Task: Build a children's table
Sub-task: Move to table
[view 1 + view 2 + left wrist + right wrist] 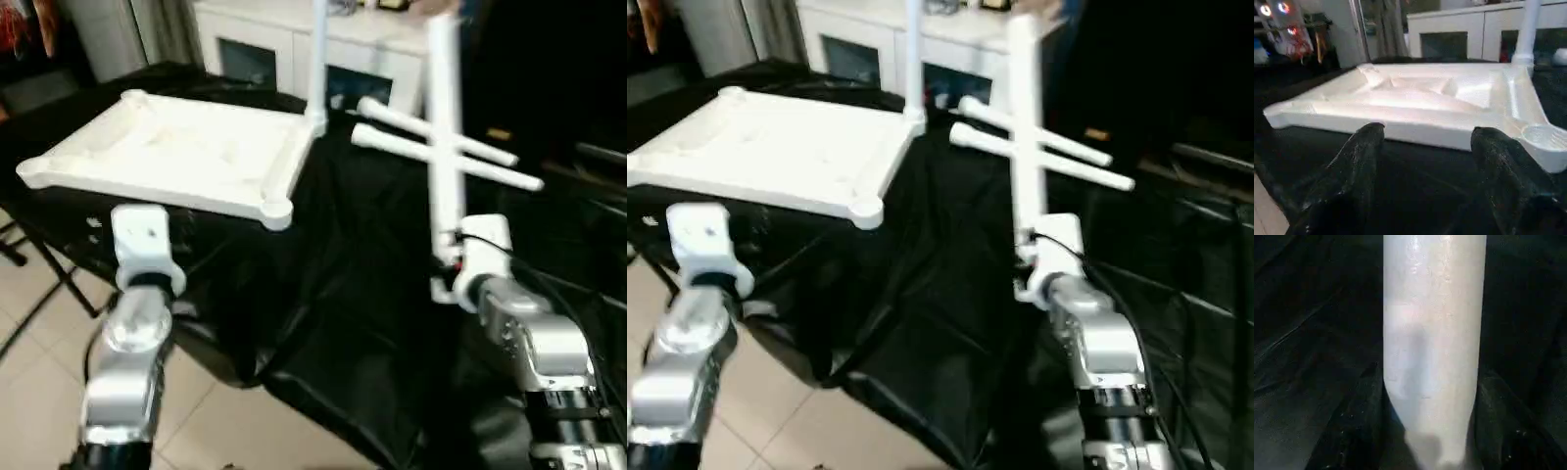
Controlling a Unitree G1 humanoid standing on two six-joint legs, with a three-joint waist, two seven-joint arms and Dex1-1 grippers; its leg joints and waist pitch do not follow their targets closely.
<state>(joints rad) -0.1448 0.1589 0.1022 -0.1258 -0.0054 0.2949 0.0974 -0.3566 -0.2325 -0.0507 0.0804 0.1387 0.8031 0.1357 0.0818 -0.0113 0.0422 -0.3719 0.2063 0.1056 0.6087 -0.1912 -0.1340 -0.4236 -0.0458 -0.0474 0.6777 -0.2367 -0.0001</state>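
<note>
The white tabletop (186, 147) lies underside up on the black cloth. One white leg (318, 59) stands upright in its far right corner socket. The near right socket (1542, 137) is empty. Two more legs (397, 119) (392, 147) lie on the cloth to the right of the top. My right gripper (1432, 431) is shut on a fourth leg (446, 127), holding it upright in front of the lying ones, with a black finger (1356, 431) on either side. My left gripper (1428, 132) is open and empty, just short of the tabletop's near edge.
A white cabinet (294, 39) with glass doors stands behind the work table. The black cloth (343, 294) hangs over the front edge toward the tiled floor (39, 362). Dark furniture fills the right side.
</note>
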